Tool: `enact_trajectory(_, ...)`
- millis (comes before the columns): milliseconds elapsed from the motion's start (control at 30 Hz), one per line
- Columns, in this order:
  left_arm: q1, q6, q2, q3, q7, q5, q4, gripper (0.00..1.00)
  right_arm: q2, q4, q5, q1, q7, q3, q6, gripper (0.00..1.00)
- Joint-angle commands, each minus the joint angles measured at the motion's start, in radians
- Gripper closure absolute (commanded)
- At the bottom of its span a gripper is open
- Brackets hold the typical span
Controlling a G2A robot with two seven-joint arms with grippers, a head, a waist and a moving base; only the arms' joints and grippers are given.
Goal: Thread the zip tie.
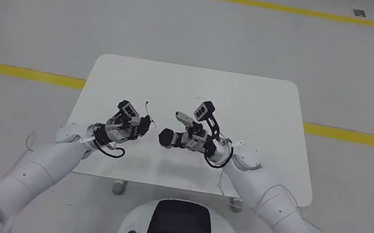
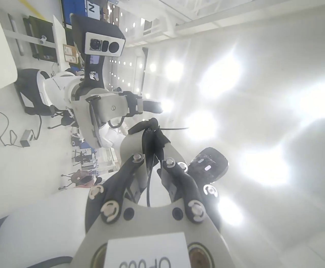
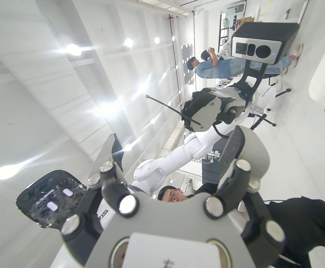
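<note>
A thin black zip tie (image 2: 175,129) is pinched between the fingers of my left gripper (image 2: 152,135). One end juts out past the fingertips and the other strand trails back toward the wrist. My left gripper (image 1: 144,125) hangs above the near part of the white table (image 1: 248,96), with the zip tie (image 1: 147,107) poking up from it. Facing it a short gap away is my right gripper (image 1: 173,127), open with nothing between its fingers. In the right wrist view, the right gripper (image 3: 175,146) is spread wide, and beyond it the left gripper (image 3: 199,113) holds the zip tie (image 3: 165,104).
Both grippers hover over the near-middle of the table, whose far half (image 1: 199,82) lies beyond them. Grey floor with yellow lines (image 1: 358,136) surrounds the table.
</note>
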State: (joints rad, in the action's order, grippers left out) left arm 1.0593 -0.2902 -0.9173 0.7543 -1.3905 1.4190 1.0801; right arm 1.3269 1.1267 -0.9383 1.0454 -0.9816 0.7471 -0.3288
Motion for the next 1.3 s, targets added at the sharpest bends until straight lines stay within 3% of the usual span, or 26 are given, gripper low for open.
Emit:
enact_trajectory(0, 0.004, 0.003, -0.002, 0.004, 0.000, -0.006, 0.000, 1.00, 0.004, -0.006, -0.003, -0.002, -0.007, 0.001, 0.006, 0.00)
enact_trajectory(200, 0.009, 0.010, -0.007, 0.010, 0.000, -0.018, 0.001, 1.00, 0.021, -0.036, -0.021, -0.012, -0.037, -0.007, 0.034, 0.00)
enact_trajectory(267, 0.009, 0.010, -0.007, 0.010, 0.000, -0.018, 0.001, 1.00, 0.028, -0.050, -0.029, -0.015, -0.049, -0.012, 0.048, 0.30)
enact_trajectory(333, 0.009, 0.010, -0.007, 0.010, 0.000, -0.018, 0.001, 1.00, 0.035, -0.067, -0.032, -0.022, -0.057, -0.017, 0.055, 0.52)
enact_trajectory(533, 0.009, 0.010, -0.007, 0.010, 0.000, -0.018, 0.001, 1.00, 0.054, -0.100, -0.037, -0.031, -0.078, -0.026, 0.063, 0.69)
enact_trajectory(1267, 0.009, 0.010, -0.007, 0.010, 0.000, -0.018, 0.001, 1.00, 0.091, -0.147, -0.023, -0.035, -0.109, -0.001, 0.065, 0.75)
